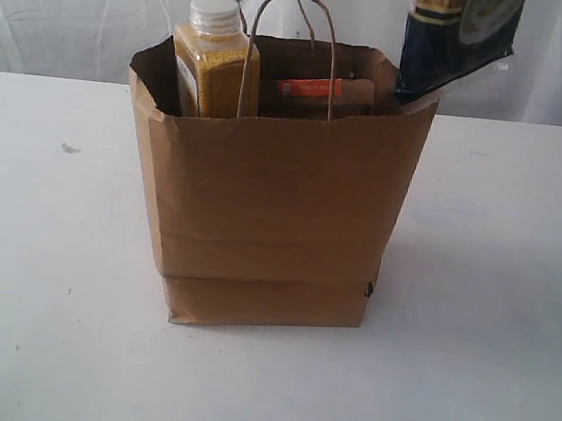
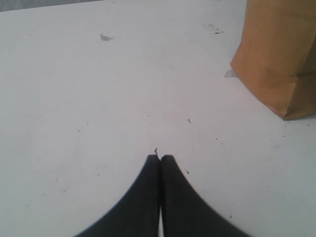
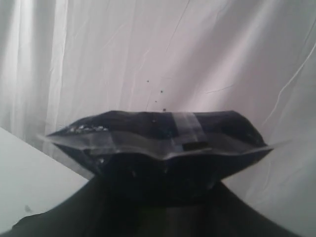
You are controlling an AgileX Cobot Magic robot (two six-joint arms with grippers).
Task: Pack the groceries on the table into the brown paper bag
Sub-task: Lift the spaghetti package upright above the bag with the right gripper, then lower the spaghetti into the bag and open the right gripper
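Note:
The brown paper bag stands upright and open in the middle of the white table. Inside it, the yellow-grain bottle stands at the left and the kraft pouch with an orange strip lies behind the handle. A dark-blue spaghetti packet hangs tilted over the bag's right rim, its lower end at the opening. My right gripper is shut on this packet; the gripper is outside the exterior view. My left gripper is shut and empty, low over the table beside the bag's corner.
A white curtain hangs behind the table. The bag's twisted cord handles stick up above its rim. Small dark marks dot the tabletop to the left of the bag.

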